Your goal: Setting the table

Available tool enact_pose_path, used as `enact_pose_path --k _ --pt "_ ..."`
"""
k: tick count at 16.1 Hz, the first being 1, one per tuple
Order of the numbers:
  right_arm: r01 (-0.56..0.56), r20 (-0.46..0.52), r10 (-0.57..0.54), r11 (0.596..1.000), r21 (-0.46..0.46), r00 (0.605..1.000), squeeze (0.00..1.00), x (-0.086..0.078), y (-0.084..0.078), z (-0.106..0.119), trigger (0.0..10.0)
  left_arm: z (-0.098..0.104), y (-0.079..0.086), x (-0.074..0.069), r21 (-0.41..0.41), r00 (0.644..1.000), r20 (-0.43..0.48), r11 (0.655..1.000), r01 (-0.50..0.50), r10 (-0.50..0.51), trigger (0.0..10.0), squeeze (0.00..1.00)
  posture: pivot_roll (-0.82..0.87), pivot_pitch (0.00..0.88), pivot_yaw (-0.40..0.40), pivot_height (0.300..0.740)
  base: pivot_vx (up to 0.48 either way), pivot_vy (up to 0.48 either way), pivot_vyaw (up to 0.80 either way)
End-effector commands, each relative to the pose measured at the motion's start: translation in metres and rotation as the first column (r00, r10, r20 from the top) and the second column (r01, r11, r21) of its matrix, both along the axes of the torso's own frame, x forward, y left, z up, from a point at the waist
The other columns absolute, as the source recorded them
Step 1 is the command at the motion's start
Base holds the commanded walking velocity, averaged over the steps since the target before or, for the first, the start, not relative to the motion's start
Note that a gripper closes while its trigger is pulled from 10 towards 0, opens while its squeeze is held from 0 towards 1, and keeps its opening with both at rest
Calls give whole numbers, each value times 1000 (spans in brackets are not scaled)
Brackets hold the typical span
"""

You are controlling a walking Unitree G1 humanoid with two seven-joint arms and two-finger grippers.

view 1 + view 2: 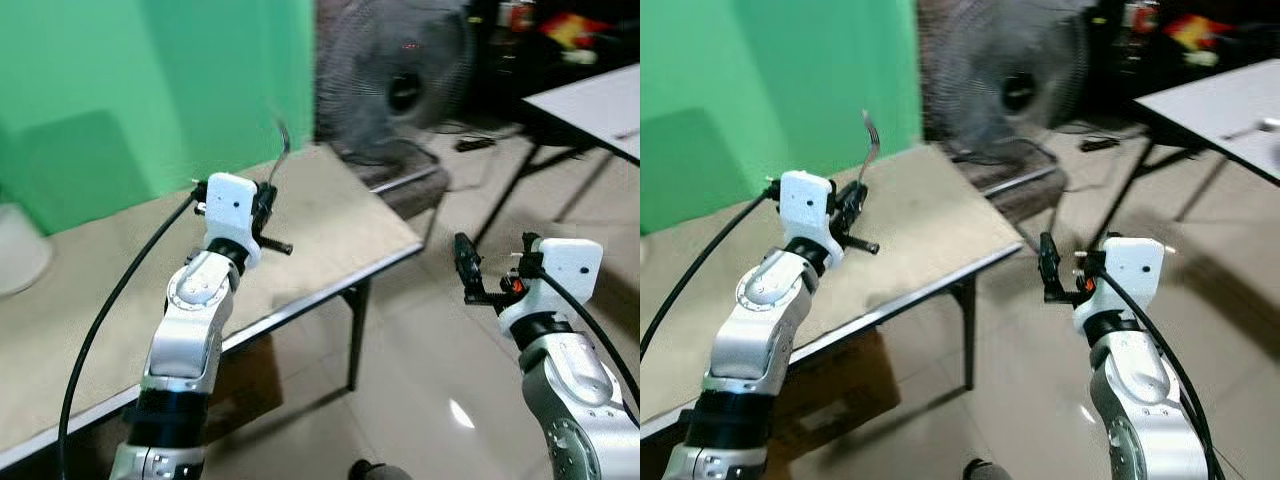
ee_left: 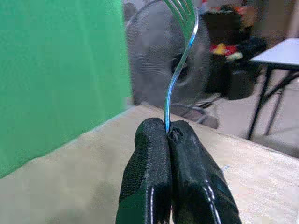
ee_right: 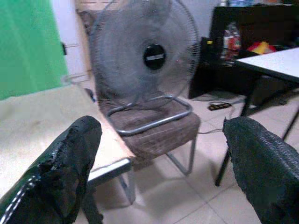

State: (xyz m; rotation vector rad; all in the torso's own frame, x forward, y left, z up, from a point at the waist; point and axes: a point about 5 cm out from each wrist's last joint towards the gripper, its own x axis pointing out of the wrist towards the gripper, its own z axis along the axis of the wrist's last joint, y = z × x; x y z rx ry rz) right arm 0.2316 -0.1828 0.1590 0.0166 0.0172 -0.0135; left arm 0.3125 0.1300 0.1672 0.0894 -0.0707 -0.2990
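Nearest us, the left gripper [image 2: 169,135] is clamped on a fork [image 2: 180,60] — tines up, above the table [image 1: 330,215]. At 3 o'clock, the right gripper [image 3: 163,158] hangs spread — beyond the table's edge.

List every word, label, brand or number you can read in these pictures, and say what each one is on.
None can be read.
Fan: a pale mark on its black centre hub, too blurred to read.
Bottle on the dark shelf: its label is too small to read.
Fork in the left hand: no marking.
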Motion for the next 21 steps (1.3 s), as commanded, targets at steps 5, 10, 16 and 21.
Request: enact_pose_path --k 5,10,16,21 --pt "38 -2 -38 999 -20 999 0 4 -2 0 10000 4 -1 -5 22 1000 12 999 26 -26 10000 0 -50 0 19 740 0 0 -320" --pt "28 -37 -28 1000 -12 999 0 -1 -6 -6 10000 2 -3 -6 33 1000 15 999 22 -22 10000 0 -52 0 22 740 0 0 -480" --pt "25 -36 -26 999 -21 999 0 2 -3 -6 10000 5 1 -8 48 1000 23 999 7 -9 10000 0 -37 0 11 740 0 0 -667" --pt "20 -32 -21 999 -25 999 0 2 1 -6 10000 7 0 -7 70 999 33 997 7 -10 10000 0 -45 0 20 740 0 -384 -281"
